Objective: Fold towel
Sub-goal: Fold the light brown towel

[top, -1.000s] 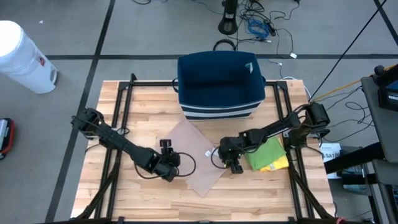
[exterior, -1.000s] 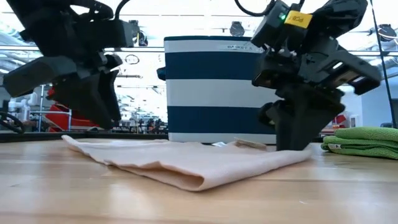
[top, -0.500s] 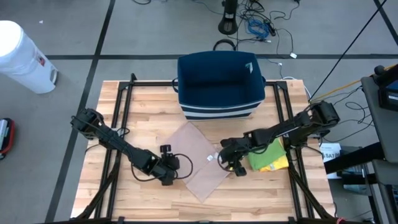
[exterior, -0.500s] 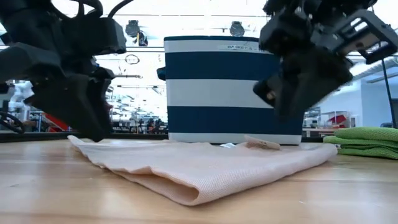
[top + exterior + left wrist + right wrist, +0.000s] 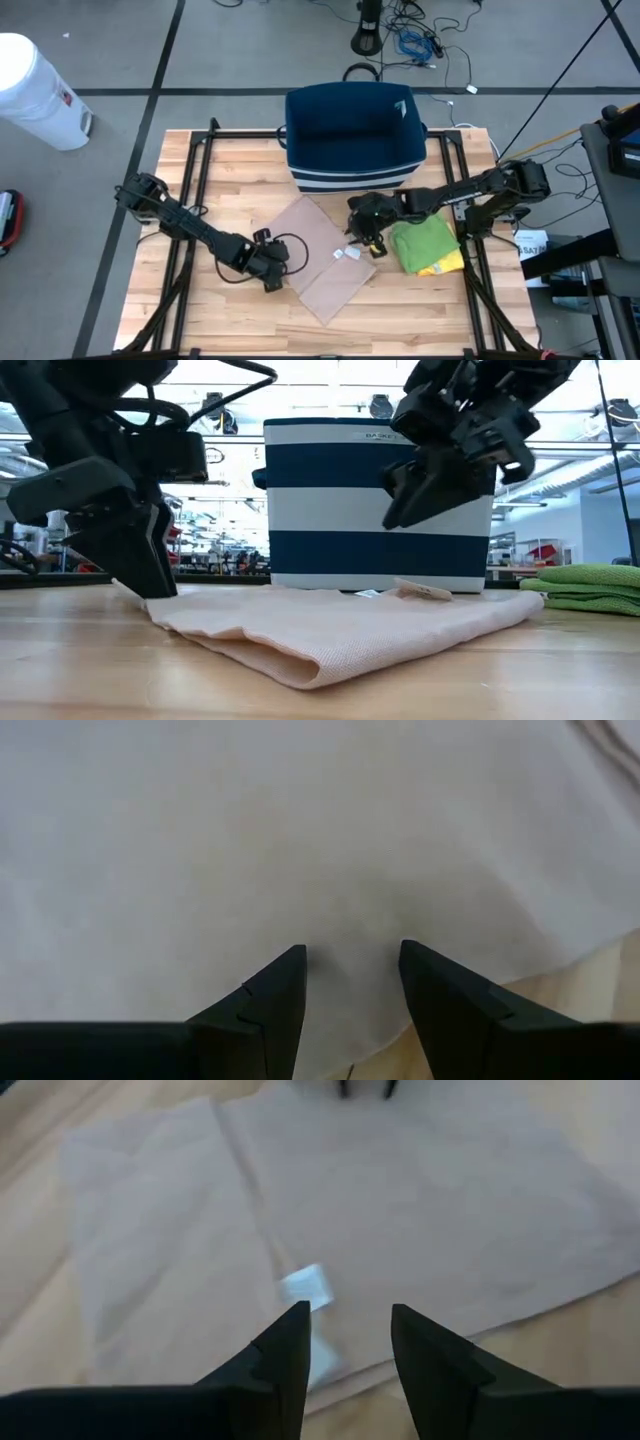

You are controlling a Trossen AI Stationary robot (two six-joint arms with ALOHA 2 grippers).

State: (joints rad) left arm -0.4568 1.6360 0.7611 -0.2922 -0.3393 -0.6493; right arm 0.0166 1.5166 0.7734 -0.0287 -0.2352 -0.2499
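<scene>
Seen from above: beige towel [image 5: 322, 257], folded into a tilted rectangle, flat on the wooden surface [image 5: 180, 310] just toward 6 o'clock of centre, a small white label [image 5: 346, 254] showing near its 3 o'clock edge. At the towel's 9 o'clock edge, left pincer [image 5: 274, 266], low over the cloth, fingers parted with only flat fabric visible between them in the left wrist view, nothing gripped. At 1 o'clock of the towel, right pincer [image 5: 367, 238], raised clear of the surface in the low view, fingers apart and empty, label and towel below in its own wrist view. Directly toward 12 o'clock of the towel, a navy-and-white striped basket [image 5: 352, 138], upright. At 3 o'clock, just beside the right pincer, a stack of green cloth [image 5: 425, 243] over a yellow one [image 5: 446, 265]. From table height: towel [image 5: 330, 625] lying in soft folds, left pincer [image 5: 135, 565] touching its far end, right pincer [image 5: 420, 495] hanging in front of the basket [image 5: 340, 500].
</scene>
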